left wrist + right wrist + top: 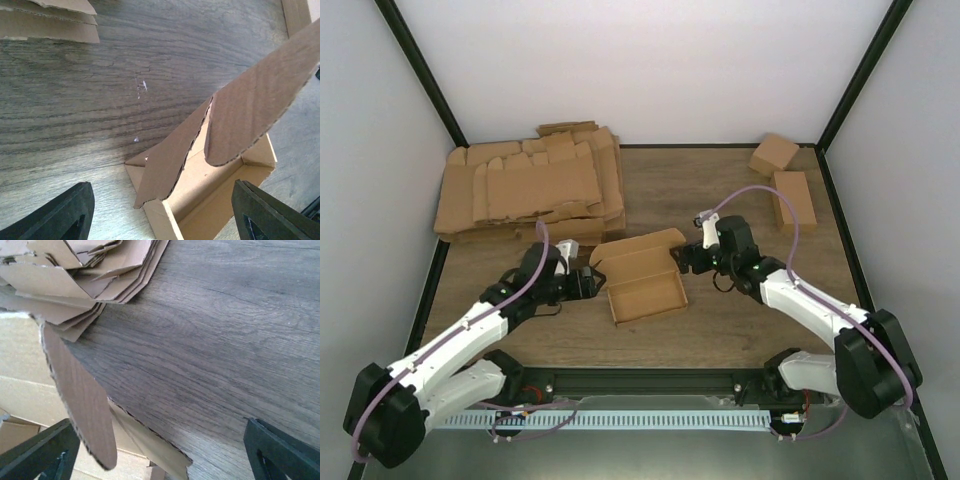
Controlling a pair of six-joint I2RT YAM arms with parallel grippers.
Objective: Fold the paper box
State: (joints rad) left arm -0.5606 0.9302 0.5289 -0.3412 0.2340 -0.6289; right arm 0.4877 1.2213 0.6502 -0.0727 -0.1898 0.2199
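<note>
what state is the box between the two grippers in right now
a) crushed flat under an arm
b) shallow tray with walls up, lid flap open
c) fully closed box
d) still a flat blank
b: the paper box sits as a shallow tray with its side walls raised and its inside showing, and the lid flap at its far side is not folded over.

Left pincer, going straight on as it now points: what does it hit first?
Probably the paper box: its raised flap stands right ahead of the open left pincer. Depth is unclear, but nothing nearer shows.
</note>
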